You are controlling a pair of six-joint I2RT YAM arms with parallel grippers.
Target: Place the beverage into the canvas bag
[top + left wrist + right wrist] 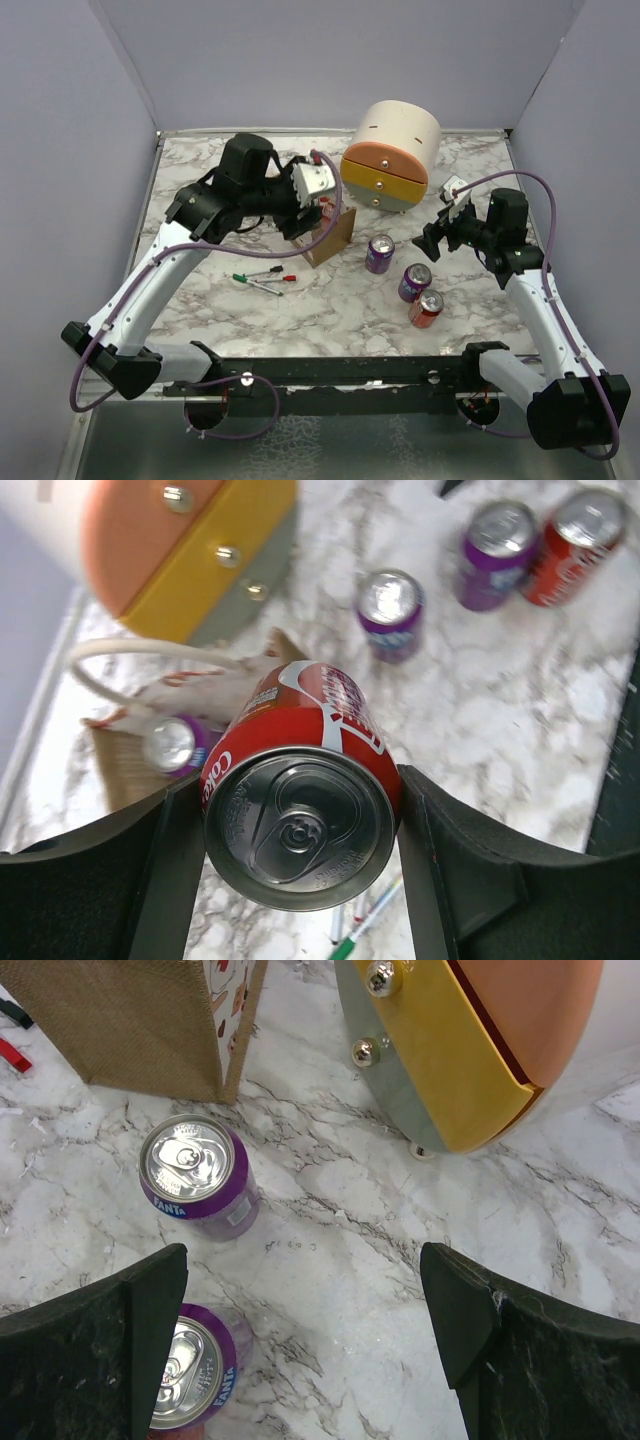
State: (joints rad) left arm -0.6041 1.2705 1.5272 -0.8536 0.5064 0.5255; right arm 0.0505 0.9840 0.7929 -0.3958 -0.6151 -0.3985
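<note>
A white marble-patterned table (330, 300) fills the middle of the top view, closed in by plain grey walls (300, 60) at the back and both sides. A round cream drawer unit (392, 155) with orange and yellow fronts stands at upper centre. The canvas bag (335, 238) stands left of centre, and a few pens (265, 278) lie to its lower left. Two purple cans (380, 254) and a loose red can (427, 308) stand in a line running to the lower right.

The top view hides most of what the left gripper (300, 850) carries. The left wrist view shows it plainly: its fingers are clamped on the sides of a red cola can (300, 810), held above the table by the bag's open mouth. That view also shows a small purple can (175, 745) inside the bag, below a pale loop handle (130, 650).

The right wrist view shows the right gripper (305, 1330) spread wide with nothing between its fingers, over bare marble. The bag's woven side is at upper left of that frame.
</note>
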